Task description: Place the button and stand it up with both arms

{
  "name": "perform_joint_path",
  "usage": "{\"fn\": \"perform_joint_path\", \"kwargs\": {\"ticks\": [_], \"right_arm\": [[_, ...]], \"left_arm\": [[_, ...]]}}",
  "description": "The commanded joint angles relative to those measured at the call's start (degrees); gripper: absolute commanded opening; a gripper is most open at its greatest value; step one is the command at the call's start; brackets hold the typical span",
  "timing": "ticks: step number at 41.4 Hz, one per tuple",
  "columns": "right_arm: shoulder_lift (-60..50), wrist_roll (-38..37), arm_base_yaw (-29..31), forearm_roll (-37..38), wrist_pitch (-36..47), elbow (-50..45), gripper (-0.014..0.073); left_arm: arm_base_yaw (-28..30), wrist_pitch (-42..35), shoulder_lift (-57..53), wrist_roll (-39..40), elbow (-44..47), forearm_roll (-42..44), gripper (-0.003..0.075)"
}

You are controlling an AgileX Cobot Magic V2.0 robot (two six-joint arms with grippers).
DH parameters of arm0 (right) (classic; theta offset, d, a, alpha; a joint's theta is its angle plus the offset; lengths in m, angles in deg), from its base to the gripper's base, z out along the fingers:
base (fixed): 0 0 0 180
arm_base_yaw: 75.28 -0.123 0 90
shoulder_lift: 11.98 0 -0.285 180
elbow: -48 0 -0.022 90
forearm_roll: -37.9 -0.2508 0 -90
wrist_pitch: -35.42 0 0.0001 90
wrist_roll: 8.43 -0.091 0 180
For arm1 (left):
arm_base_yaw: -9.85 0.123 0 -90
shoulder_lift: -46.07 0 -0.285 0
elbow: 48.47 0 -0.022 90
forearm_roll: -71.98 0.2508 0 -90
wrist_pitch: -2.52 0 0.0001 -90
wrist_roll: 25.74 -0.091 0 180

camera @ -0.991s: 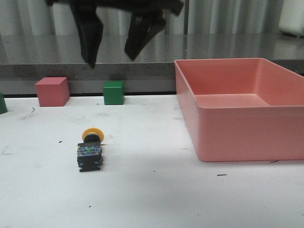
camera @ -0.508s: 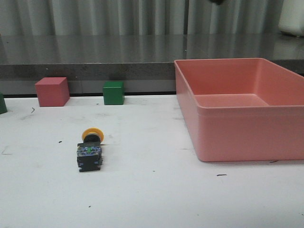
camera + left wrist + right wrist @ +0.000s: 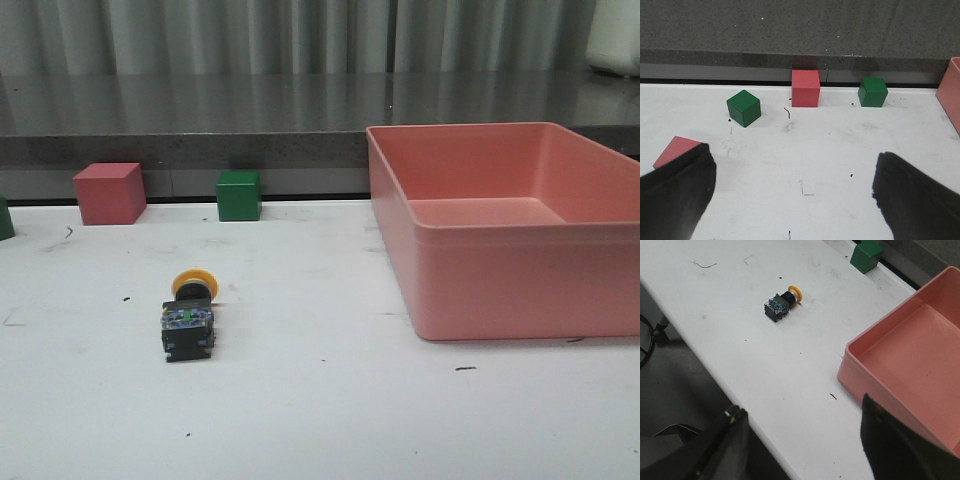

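while the button [image 3: 188, 315] lies on its side on the white table [image 3: 320, 400], nothing is touching it. its yellow cap [image 3: 195, 283] points to the far side of the table, and its dark block [image 3: 188, 332] points to the near side. there are little blue and green bits on the block. it sits on the left part of the table, well apart from the pink bin [image 3: 510, 230] on the right. the bin has nothing in it.

a red cube [image 3: 110, 193] and a green cube [image 3: 240, 195] stand at the far edge of the table, behind the button and away from it. just a bit of one more green thing [image 3: 5, 218] shows at the left edge of the front view.

no arm shows in the front view.

from the left wrist you can see the left gripper [image 3: 792, 195]. its two black fingers [image 3: 677, 192] are far apart, and there is only bare table between them. it holds nothing. past it are two red cubes and two green cubes, and the button is not in this view.

from the right wrist you can see the right gripper [image 3: 805, 440]. its fingers [image 3: 895, 445] are spread wide too, and it holds nothing. it is high up by the near edge of the table, and the button looks small and far from it. the bin is nearer to it than the button is.
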Motion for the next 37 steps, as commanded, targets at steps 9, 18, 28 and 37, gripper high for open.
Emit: {"fn": "perform_joint_path", "kwargs": {"ticks": [9,18,28,37], "right_arm": [[-4.5,0.6,0.0,0.6,0.2,1.0,0.0498],[-4.5,0.6,0.0,0.6,-1.9,1.0,0.0498],[-4.5,0.6,0.0,0.6,-1.9,1.0,0.0498],[-4.5,0.6,0.0,0.6,-1.9,1.0,0.0498]], "left_arm": [[0.1,-4.5,0.3,0.6,-1.6,-0.4,0.0618],[0.1,-4.5,0.3,0.6,-1.6,-0.4,0.0618],[0.1,-6.5,0.9,0.6,-2.2,-3.5,0.0618],[0.1,5.2,6.7,-2.0,-10.3,-5.1,0.0622]]}}
